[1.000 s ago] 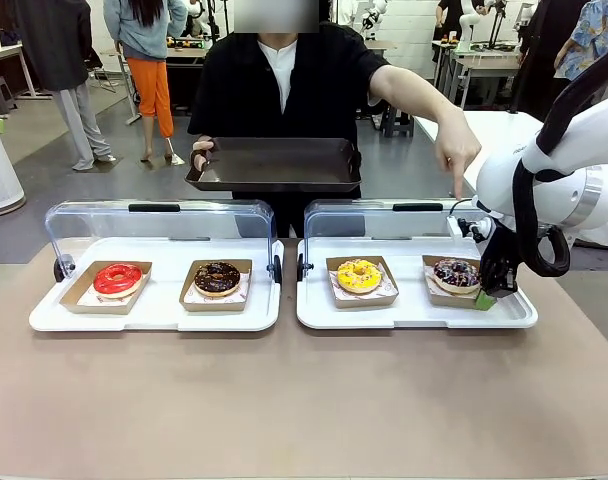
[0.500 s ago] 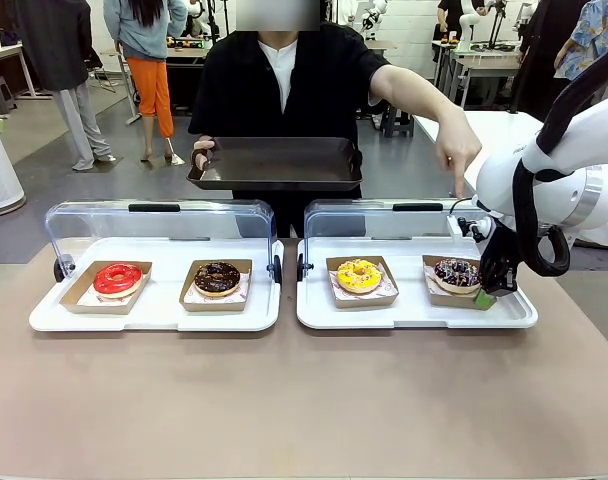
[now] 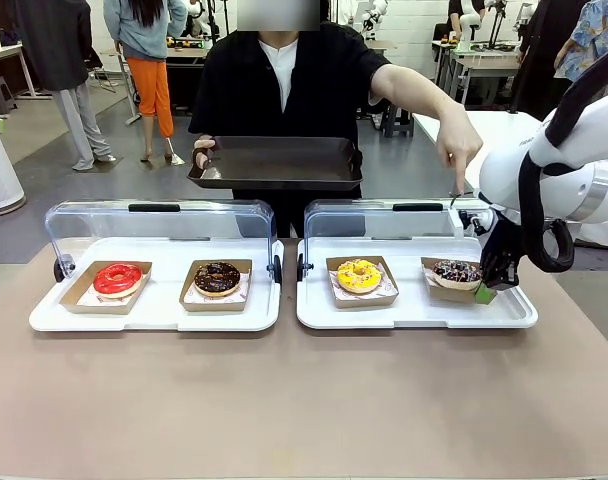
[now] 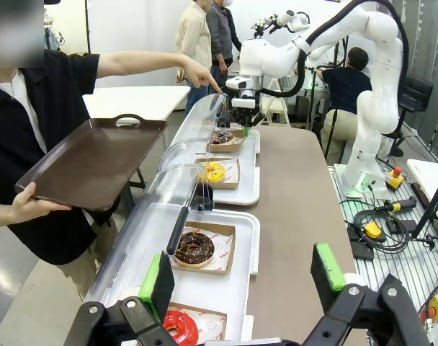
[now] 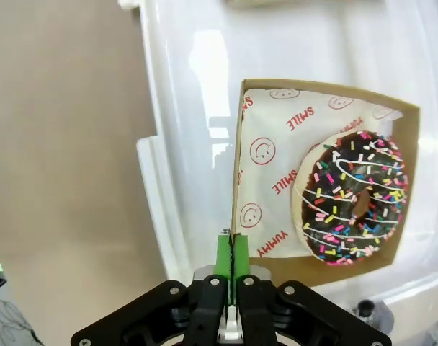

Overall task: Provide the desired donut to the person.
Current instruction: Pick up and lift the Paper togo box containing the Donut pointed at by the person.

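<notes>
My right gripper [image 3: 487, 290] has the wall of the sprinkle donut [image 3: 456, 271] box pinched.

The green pads are pressed together on the thin brown cardboard wall of the shallow square box [image 5: 327, 267], on the side away from the donut. The round donut, dark-glazed with white drizzle and coloured sprinkles, lies inside on a paper liner [image 5: 269, 166] printed with red smileys. The box is being lifted off the right end of the right-hand glossy white tray [image 3: 414, 315], under a raised clear curved lid [image 3: 384, 215]. The person [image 3: 284, 80] at the far side points a hand [image 3: 457, 150] down over that end and holds a flat dark tray [image 3: 274, 160] in the other. My left gripper [image 4: 242, 272] hangs wide open with nothing between its pads, above the matte brown table [image 4: 298, 187].
</notes>
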`<action>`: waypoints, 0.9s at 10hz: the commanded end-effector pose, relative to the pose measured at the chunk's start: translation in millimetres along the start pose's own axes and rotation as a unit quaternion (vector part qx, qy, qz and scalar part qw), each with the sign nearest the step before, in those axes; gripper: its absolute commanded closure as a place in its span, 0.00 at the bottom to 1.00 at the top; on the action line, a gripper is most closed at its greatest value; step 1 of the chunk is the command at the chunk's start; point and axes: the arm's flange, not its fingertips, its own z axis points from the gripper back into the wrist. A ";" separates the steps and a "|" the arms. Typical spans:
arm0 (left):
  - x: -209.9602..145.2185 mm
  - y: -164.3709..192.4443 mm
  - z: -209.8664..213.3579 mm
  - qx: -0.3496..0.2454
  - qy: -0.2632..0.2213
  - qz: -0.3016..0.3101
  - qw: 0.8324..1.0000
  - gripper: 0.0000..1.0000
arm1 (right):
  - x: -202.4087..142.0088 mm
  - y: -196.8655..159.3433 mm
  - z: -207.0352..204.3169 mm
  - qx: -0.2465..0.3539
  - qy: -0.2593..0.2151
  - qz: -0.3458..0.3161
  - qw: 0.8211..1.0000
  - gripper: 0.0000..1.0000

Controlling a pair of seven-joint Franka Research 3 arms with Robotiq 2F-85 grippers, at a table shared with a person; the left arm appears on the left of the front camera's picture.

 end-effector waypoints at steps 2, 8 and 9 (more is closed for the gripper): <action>0.7 -1.0 2.1 -0.002 -0.005 -0.001 1.000 0.00 | 9.3 47.0 39.1 0.007 0.006 -0.014 1.000 1.00; 0.7 -1.0 2.1 -0.002 -0.005 -0.001 1.000 0.00 | 16.1 125.0 153.4 -0.011 0.024 0.003 1.000 1.00; 0.7 -1.0 2.1 -0.002 -0.005 -0.001 1.000 0.00 | 21.1 132.1 175.4 -0.014 0.024 0.007 1.000 1.00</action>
